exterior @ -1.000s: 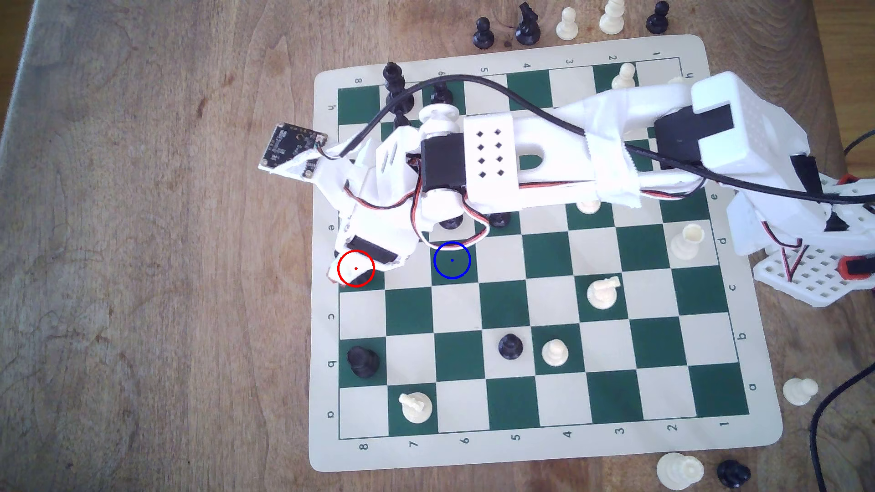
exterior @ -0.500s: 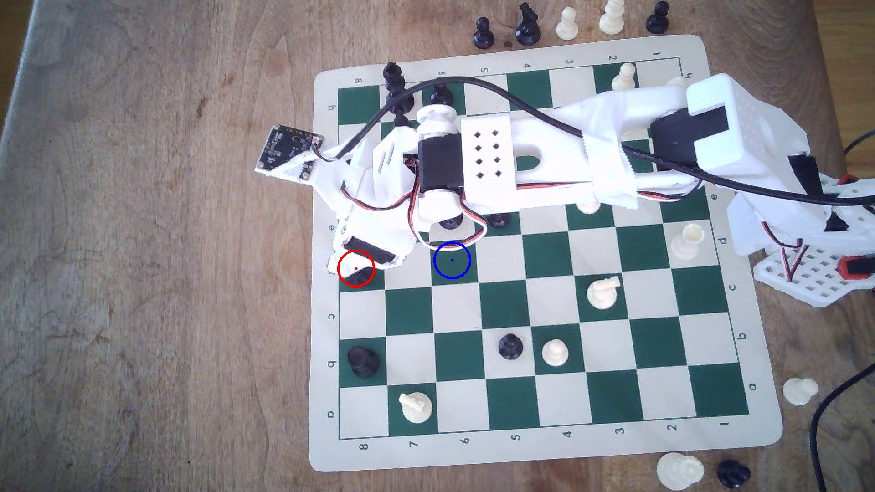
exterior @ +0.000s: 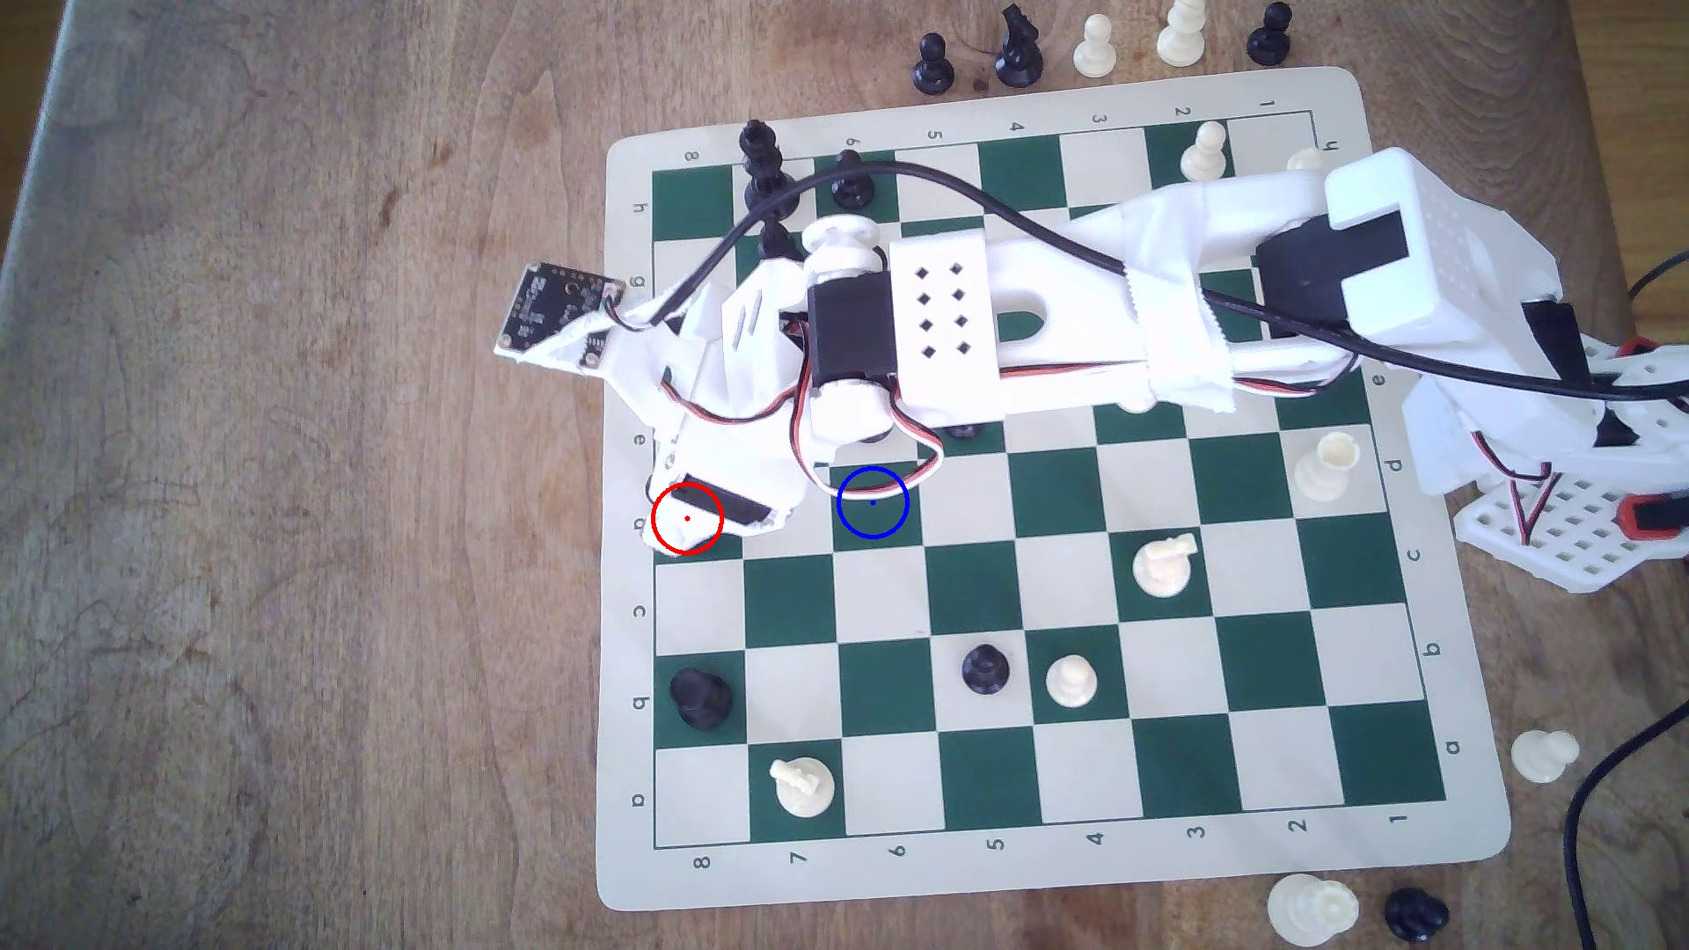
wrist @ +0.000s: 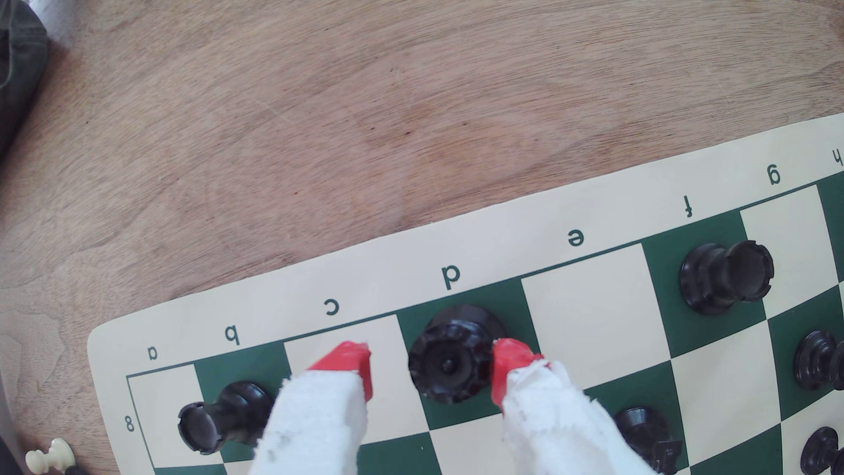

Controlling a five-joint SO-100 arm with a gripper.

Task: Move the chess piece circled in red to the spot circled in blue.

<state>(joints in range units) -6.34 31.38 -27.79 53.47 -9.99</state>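
Observation:
The black chess piece (wrist: 450, 361), with its notched coronet top, stands upright on the green d8 square at the board's edge. My gripper (wrist: 429, 365) is open and straddles its head. One red fingertip (wrist: 507, 365) touches the head. The other fingertip (wrist: 351, 365) stands a small gap away. In the exterior view the gripper (exterior: 681, 525) sits over the red ring and hides the piece. The spot (exterior: 873, 502), a green square with a blue ring, lies two squares toward the exterior view's right. It holds no piece, and the arm's wire loop crosses its upper edge.
A black rook (wrist: 219, 418) stands two squares from the piece on one side, another rook (wrist: 726, 276) two squares on the other. A black piece (wrist: 648, 434) stands close behind one finger. Black pawns (exterior: 960, 427) sit under the arm near the spot. Wooden table (exterior: 274, 457) lies beyond the board edge.
The wrist and gripper have shifted slightly toward the exterior view's bottom. The dark piece seen inside the red ring half a second ago is now covered by the gripper.

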